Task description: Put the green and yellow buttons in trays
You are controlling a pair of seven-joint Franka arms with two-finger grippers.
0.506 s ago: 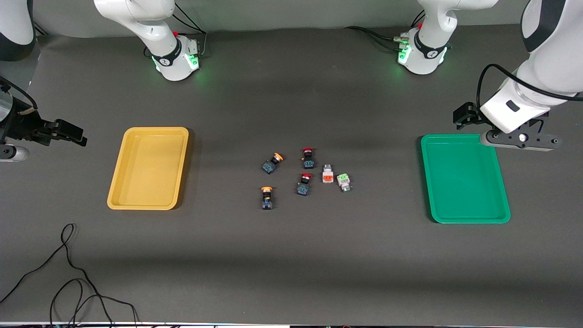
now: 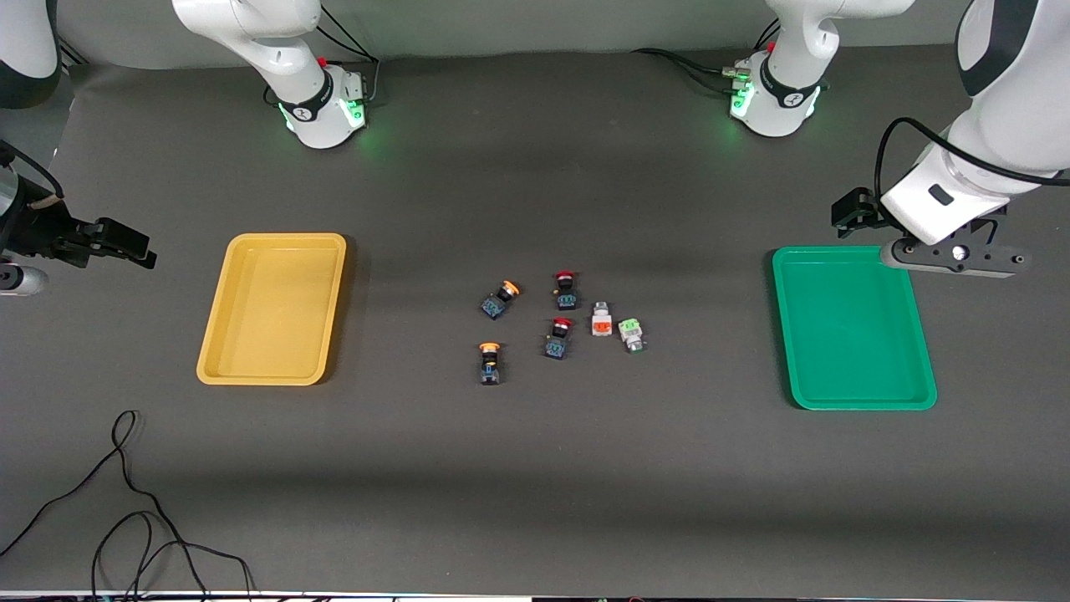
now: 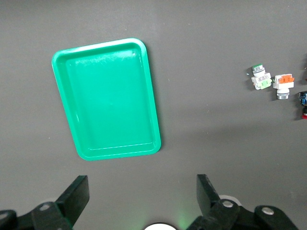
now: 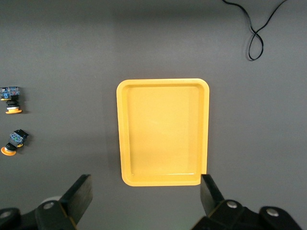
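Observation:
Two yellow-capped buttons (image 2: pixel 500 299) (image 2: pixel 490 363) and one green-capped white button (image 2: pixel 631 334) lie at mid-table. In the right wrist view the yellow ones show at the edge (image 4: pixel 10 98) (image 4: pixel 13 143). The green one also shows in the left wrist view (image 3: pixel 261 79). The yellow tray (image 2: pixel 272 334) (image 4: pixel 163 132) lies toward the right arm's end and holds nothing. The green tray (image 2: pixel 853 351) (image 3: pixel 108 98) lies toward the left arm's end and holds nothing. My left gripper (image 2: pixel 953 256) (image 3: pixel 142 194) is open, up in the air beside the green tray. My right gripper (image 2: pixel 125 247) (image 4: pixel 145 194) is open, up in the air beside the yellow tray.
Two red-capped buttons (image 2: pixel 565 289) (image 2: pixel 558 337) and an orange-capped white button (image 2: pixel 601 319) (image 3: pixel 284 85) lie among the others. A black cable (image 2: pixel 125 502) (image 4: pixel 259 33) loops on the table nearer the front camera than the yellow tray.
My right gripper has drifted slightly away from the yellow tray. The left gripper and the buttons have not moved.

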